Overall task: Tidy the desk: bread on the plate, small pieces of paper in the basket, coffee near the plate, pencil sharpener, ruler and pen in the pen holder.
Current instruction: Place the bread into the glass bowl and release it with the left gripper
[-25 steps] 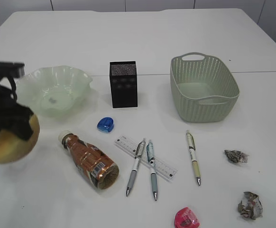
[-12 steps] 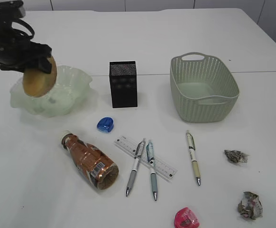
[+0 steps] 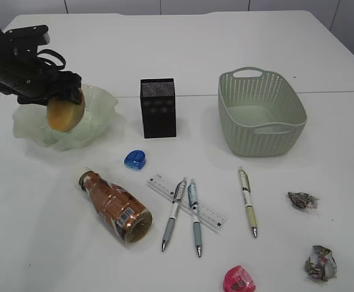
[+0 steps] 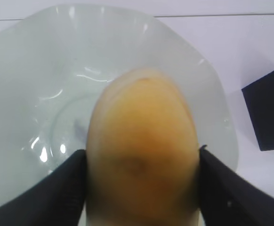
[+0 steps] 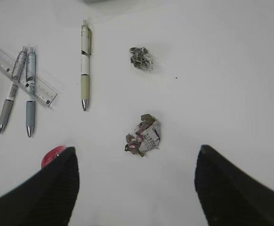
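Observation:
My left gripper (image 3: 63,97) is opening around the round brown bread (image 3: 64,114), letting it go just over the pale green wavy plate (image 3: 104,103). In the left wrist view both black fingers (image 4: 64,188) touch the sides of the bread (image 4: 141,141) above the plate (image 4: 184,61). My right gripper (image 5: 137,188) hangs open and empty over two crumpled paper pieces (image 5: 145,135) (image 5: 141,57). The coffee bottle (image 3: 115,205) lies on its side. The ruler (image 3: 210,214), three pens (image 3: 247,201), a blue sharpener (image 3: 135,159) and a red sharpener (image 3: 239,280) lie on the table.
The black pen holder (image 3: 158,107) stands right of the plate. The green basket (image 3: 262,143) sits at the back right with nothing in it. Two pens (image 3: 194,216) lie across the ruler. The right arm is outside the exterior view.
The left gripper carried the bread from the front left up and right to the plate, then lowered it over the plate's middle. Nothing else moved.

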